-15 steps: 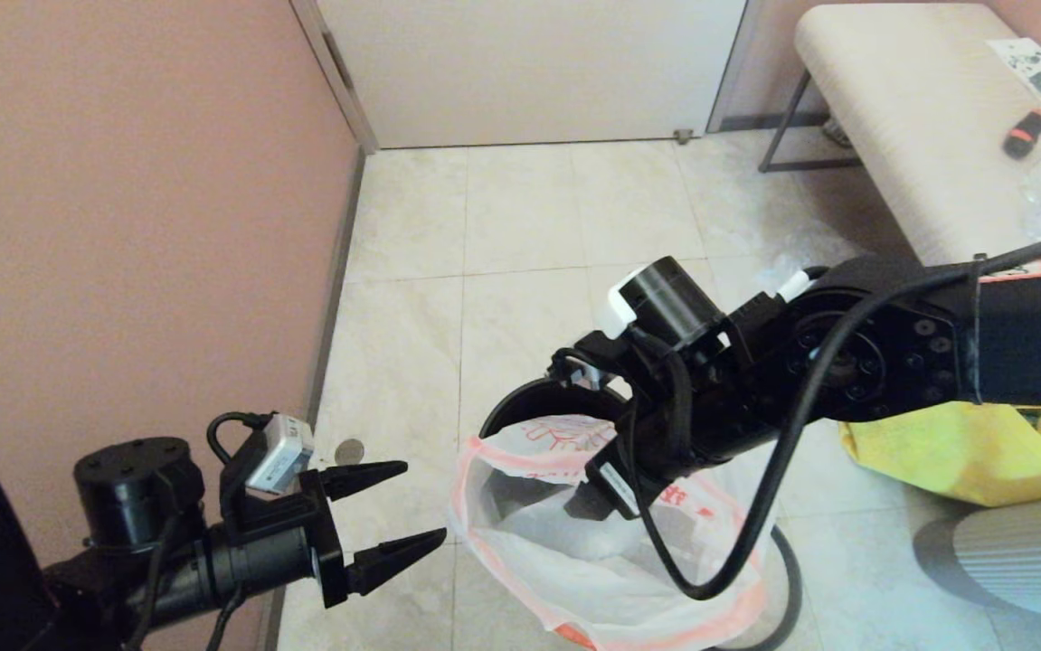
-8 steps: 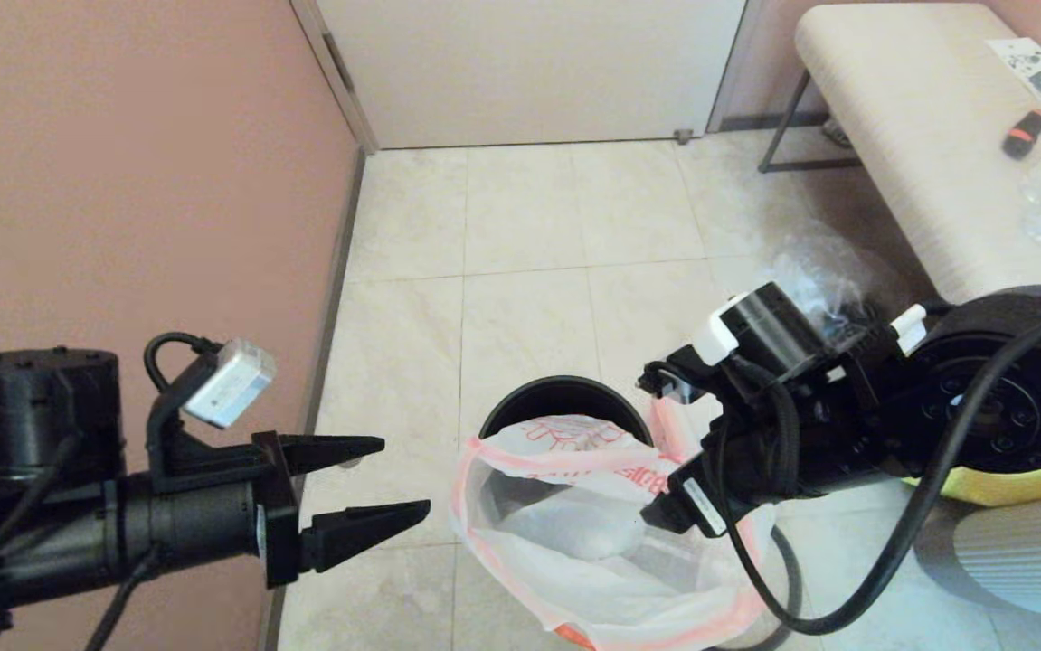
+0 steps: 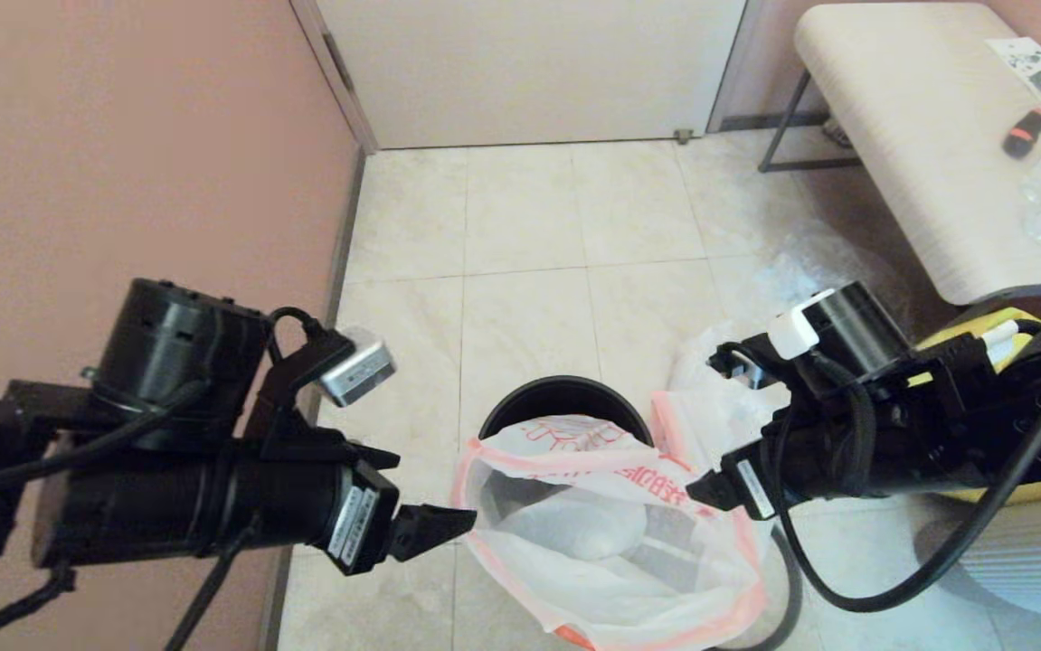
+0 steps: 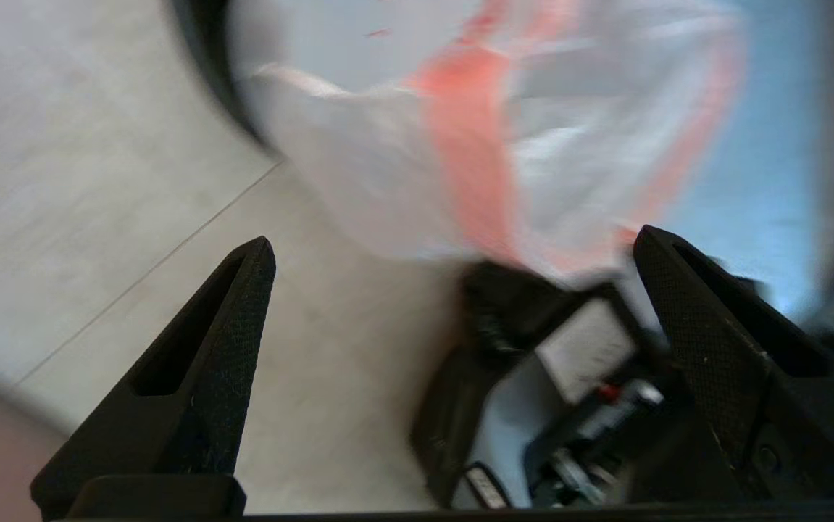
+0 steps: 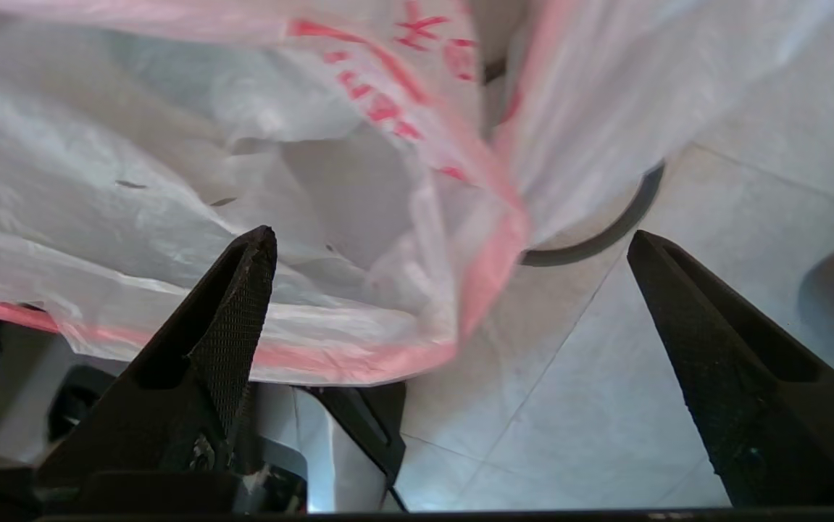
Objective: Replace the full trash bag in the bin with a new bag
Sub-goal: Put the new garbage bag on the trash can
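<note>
The small round black waste bin (image 3: 561,402) stands on the pale tiled floor (image 3: 520,226), in the lower centre of the head view. A translucent white plastic bag with red-orange trim and red print (image 3: 601,533) rises out of the bin's mouth, open at the top; it covers the near part of the bin, so only the far arc of the black wall shows. A pale lump lies inside the bag, though what it is cannot be told. A thin dark grey hoop (image 3: 787,579) shows at the bag's lower right, on the floor.

The left pincer (image 3: 430,529) is level at the bag's left edge, pointing toward it. Its fingers (image 4: 228,319) are spread wide and hold nothing; the bag (image 4: 474,145) hangs ahead of them in the left wrist view.

The right pincer (image 3: 705,488) is at the bag's right edge, pointing left. Its fingers (image 5: 235,312) are likewise spread wide and empty, with the bag's red-trimmed fold (image 5: 359,239) between and beyond them and an arc of the hoop (image 5: 598,239) beside it.

A yellow shopping bag (image 3: 999,325) lies behind the right arm.
</note>
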